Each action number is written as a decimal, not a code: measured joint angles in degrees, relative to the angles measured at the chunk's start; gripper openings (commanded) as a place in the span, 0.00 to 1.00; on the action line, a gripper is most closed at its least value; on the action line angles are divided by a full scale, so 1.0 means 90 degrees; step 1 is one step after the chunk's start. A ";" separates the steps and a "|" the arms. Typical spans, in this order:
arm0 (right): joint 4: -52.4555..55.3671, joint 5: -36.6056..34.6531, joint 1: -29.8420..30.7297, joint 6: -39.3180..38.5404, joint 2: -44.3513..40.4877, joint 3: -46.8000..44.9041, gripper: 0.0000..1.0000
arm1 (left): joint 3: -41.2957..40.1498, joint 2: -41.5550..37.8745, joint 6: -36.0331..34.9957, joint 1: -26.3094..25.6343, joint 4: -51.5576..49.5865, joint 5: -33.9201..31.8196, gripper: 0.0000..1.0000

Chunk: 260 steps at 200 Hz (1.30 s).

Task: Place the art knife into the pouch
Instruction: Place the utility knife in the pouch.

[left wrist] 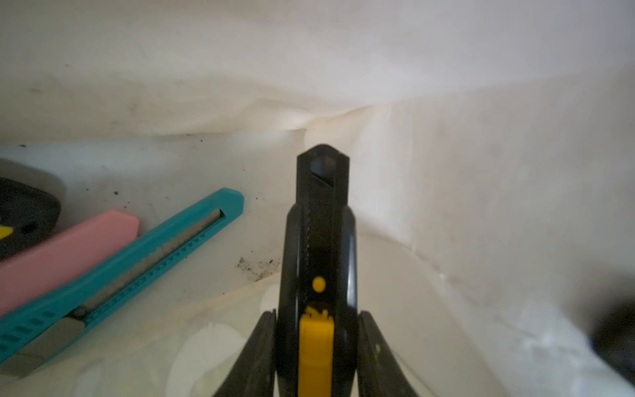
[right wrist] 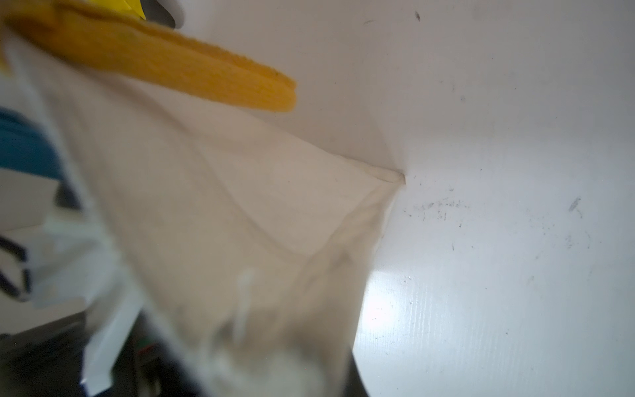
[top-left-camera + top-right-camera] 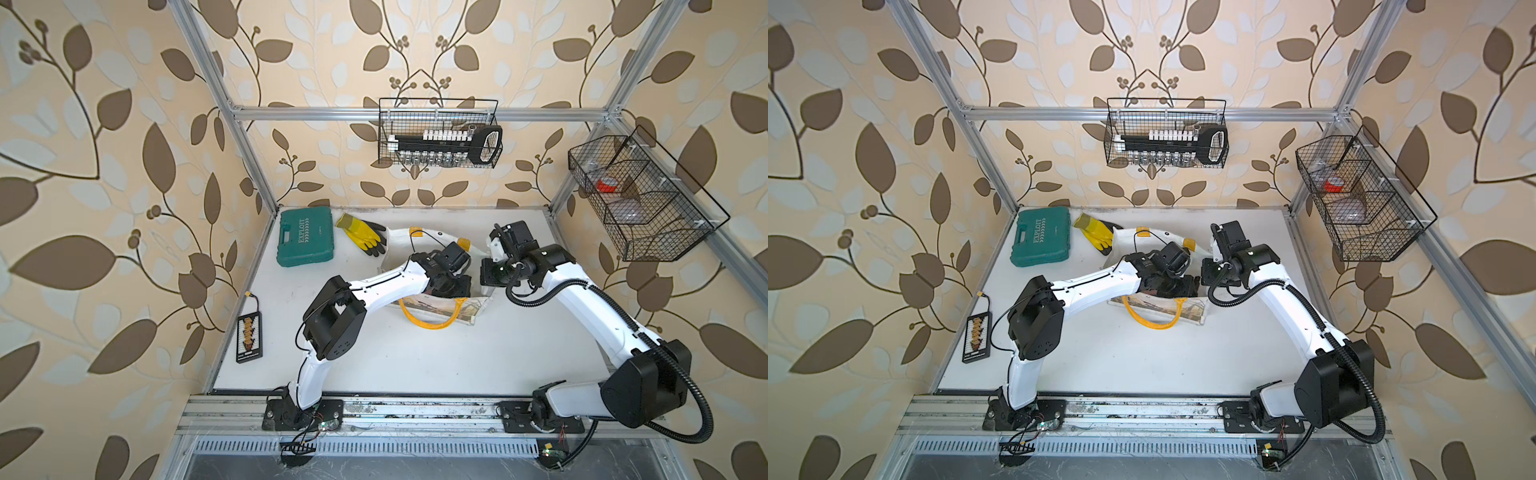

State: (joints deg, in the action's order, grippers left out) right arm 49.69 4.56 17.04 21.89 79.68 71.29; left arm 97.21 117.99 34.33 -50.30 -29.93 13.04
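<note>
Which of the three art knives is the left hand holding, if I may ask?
The black art knife with the yellow slider: the left hand clamps it, while the teal knife and the pink knife lie loose in the pouch.

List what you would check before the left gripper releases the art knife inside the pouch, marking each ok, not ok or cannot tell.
1. Hold of art knife by left gripper: ok.
2. Knife within pouch walls: ok.
3. No blade protruding: ok.
4. Landing spot free of teal knife and pink knife: ok.
5. Mouth held by right gripper, shut on rim: ok.
6. Height above pouch floor: cannot tell.
</note>
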 measured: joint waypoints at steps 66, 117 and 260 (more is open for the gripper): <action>0.0024 -0.0017 0.0000 -0.0005 0.0000 0.0000 0.00 | 0.0393 0.0794 -0.0005 0.0000 -0.0245 0.0002 0.35; 0.0032 -0.0017 0.0000 -0.0007 0.0000 0.0000 0.00 | 0.0486 0.1018 -0.0187 0.0000 -0.0389 0.0000 0.59; 0.0053 -0.0017 0.0002 -0.0058 -0.0022 0.0121 0.00 | 0.1166 -0.0515 -0.0986 0.0061 -0.1156 -0.0515 0.93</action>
State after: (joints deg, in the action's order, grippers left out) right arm 50.17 4.40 17.06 21.37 79.48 72.38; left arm 107.70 113.36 25.45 -49.76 -40.34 8.40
